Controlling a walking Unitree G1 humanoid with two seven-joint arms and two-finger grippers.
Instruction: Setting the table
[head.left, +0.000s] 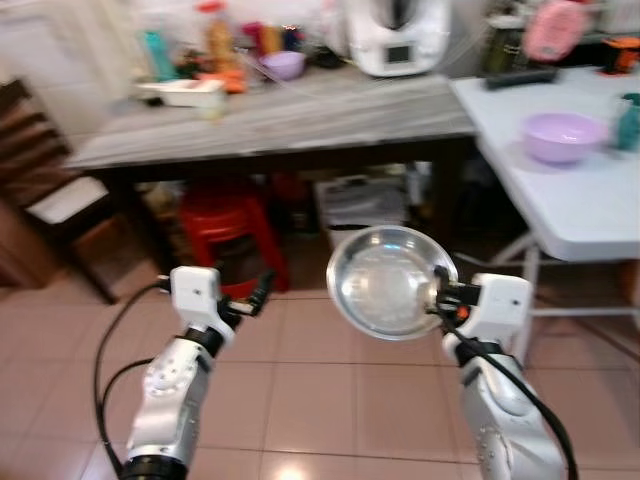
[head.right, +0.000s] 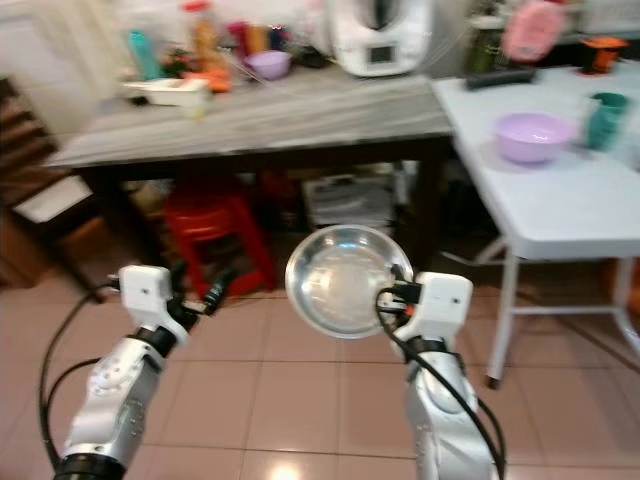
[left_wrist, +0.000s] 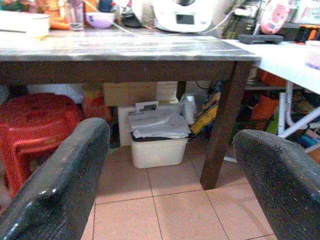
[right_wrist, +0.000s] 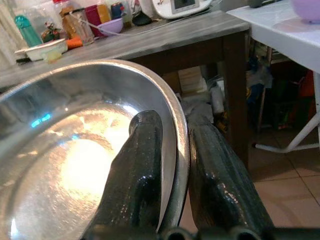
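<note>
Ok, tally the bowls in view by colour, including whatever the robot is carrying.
Silver: 1, the steel bowl pinched at its rim by the right pincer.
Purple: 2, a large bowl on the white table, a small bowl on the grey table.
Total: 3

Silver steel bowl (head.left: 388, 282), shiny, pinched by black fingers (right_wrist: 135, 185). Grey streaked tabletop (head.left: 290, 118) on dark brown legs. White folding table (head.left: 575, 190) with lilac bowl (head.left: 562, 136). Red stool (head.left: 228, 225). Floor tiles (head.left: 320, 400) pinkish-tan. White appliance (head.left: 397, 35). Arms silver, cables black.
</note>
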